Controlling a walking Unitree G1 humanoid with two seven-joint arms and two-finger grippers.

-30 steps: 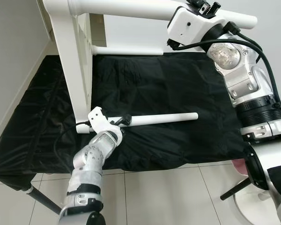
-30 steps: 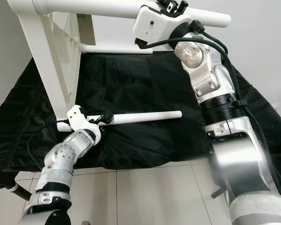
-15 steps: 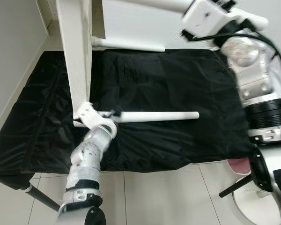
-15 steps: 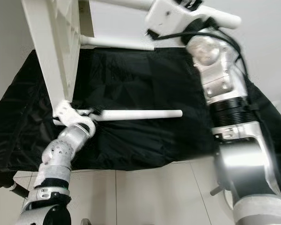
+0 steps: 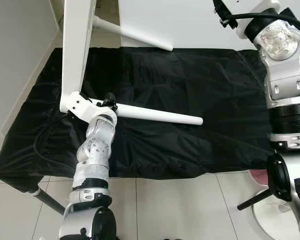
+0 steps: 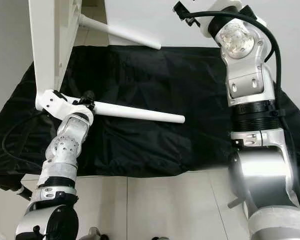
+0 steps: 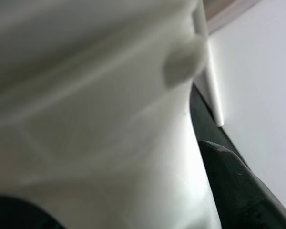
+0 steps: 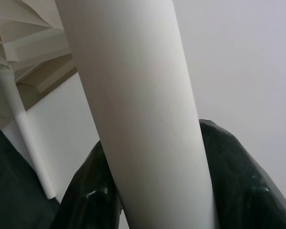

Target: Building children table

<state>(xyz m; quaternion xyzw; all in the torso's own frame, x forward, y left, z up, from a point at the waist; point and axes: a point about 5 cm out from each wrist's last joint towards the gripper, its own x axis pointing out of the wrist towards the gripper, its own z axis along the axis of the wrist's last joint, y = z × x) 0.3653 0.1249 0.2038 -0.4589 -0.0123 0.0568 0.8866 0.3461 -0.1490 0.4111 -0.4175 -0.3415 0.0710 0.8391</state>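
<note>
Both claws grip white table [image 5: 76, 55] legs; right claw [image 8: 148, 191] cropped overhead

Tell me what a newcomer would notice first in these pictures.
First, the white children's table tipped on its side over the black cloth-covered work surface, its legs pointing toward the robot's right. The left tool sits at the base of the lower leg, which slants out above the cloth. In the right wrist view, the right tool's fingers straddle another leg, held high.
</note>
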